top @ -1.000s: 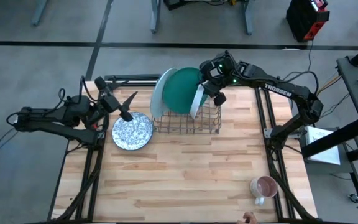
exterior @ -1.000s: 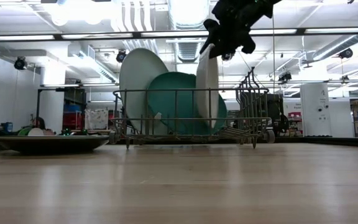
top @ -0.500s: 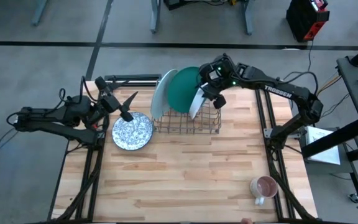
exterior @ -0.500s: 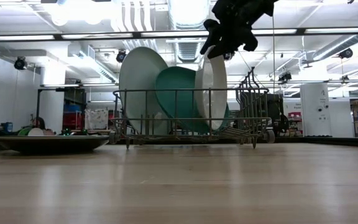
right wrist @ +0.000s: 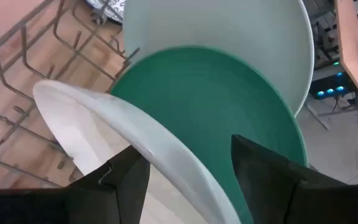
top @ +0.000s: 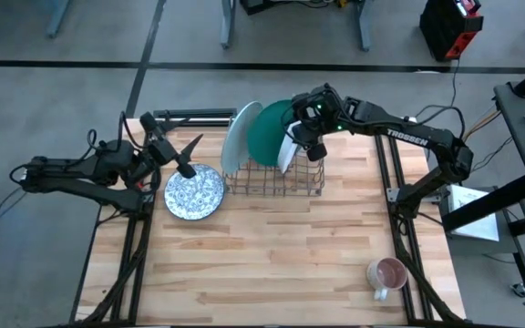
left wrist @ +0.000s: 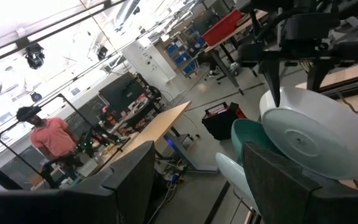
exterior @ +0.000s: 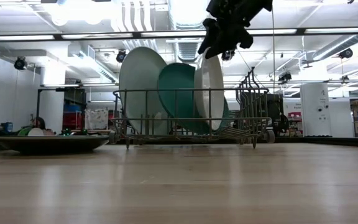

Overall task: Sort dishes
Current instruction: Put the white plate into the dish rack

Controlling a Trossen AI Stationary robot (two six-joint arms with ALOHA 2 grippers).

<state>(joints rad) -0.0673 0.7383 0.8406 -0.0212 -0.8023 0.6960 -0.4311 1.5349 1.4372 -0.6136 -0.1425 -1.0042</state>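
Note:
Three plates stand on edge in the wire rack [top: 276, 185]: a pale mint plate [exterior: 138, 87] at the left, a dark teal plate [exterior: 176, 93] in the middle and a white plate [exterior: 209, 93] at the right, leaning toward the teal one. My right gripper [top: 301, 141] hangs over the white plate's top, open, with a finger on either side of its upper rim [right wrist: 160, 152]. A blue-and-white speckled dish [top: 194, 193] lies flat on the table left of the rack. My left gripper [top: 190, 157] hovers open above the dish's far edge, holding nothing. My right gripper comes down slanting from the far right and stands astride the white plate's upper rim [right wrist: 160, 152]. Whether either finger touches the rim, I cannot tell. The plate's lower edge sits in the rack.
A pink mug [top: 388, 273] stands near the table's front right corner. The rack has free slots to the right of the white plate. Bare wood lies between the rack and the near edge. A person [left wrist: 51, 140] stands in the room beyond the table.
My right gripper has gone a little toward the table's left and rolled at the wrist. The white plate's top has tipped leftward against the teal plate while its bottom stayed in the rack. The teal plate now stands a little farther from the mint one.

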